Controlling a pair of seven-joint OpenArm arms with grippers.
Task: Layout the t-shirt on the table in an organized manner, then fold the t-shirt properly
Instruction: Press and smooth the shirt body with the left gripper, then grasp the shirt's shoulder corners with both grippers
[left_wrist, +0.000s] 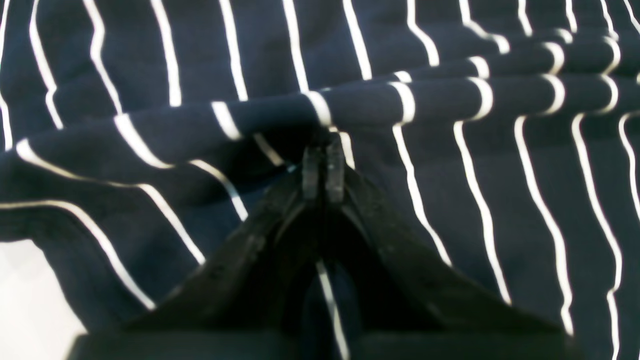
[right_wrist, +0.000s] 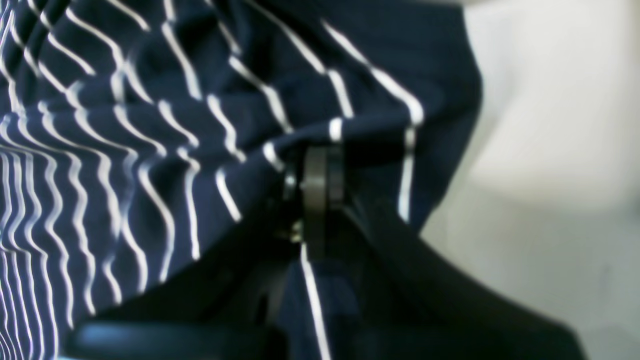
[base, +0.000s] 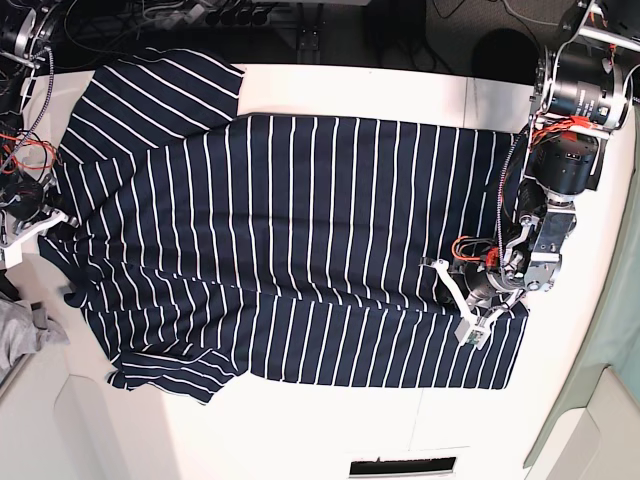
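The navy t-shirt (base: 300, 240) with thin white stripes lies spread across the white table (base: 340, 92), its sleeves toward the left side of the base view. My left gripper (left_wrist: 323, 162) is shut on a raised fold of the t-shirt (left_wrist: 450, 200); in the base view this left gripper (base: 445, 282) sits near the shirt's right end. My right gripper (right_wrist: 317, 172) is shut on a bunched fold of the t-shirt (right_wrist: 150, 150) close to its edge, and the right gripper (base: 58, 222) shows at the shirt's far left edge.
A plain grey cloth (base: 22, 328) lies off the table's left side. Cables (base: 30, 120) hang at the upper left. The left arm's base (base: 575, 95) stands at the upper right. Bare table (right_wrist: 550, 125) lies beside the shirt edge in the right wrist view.
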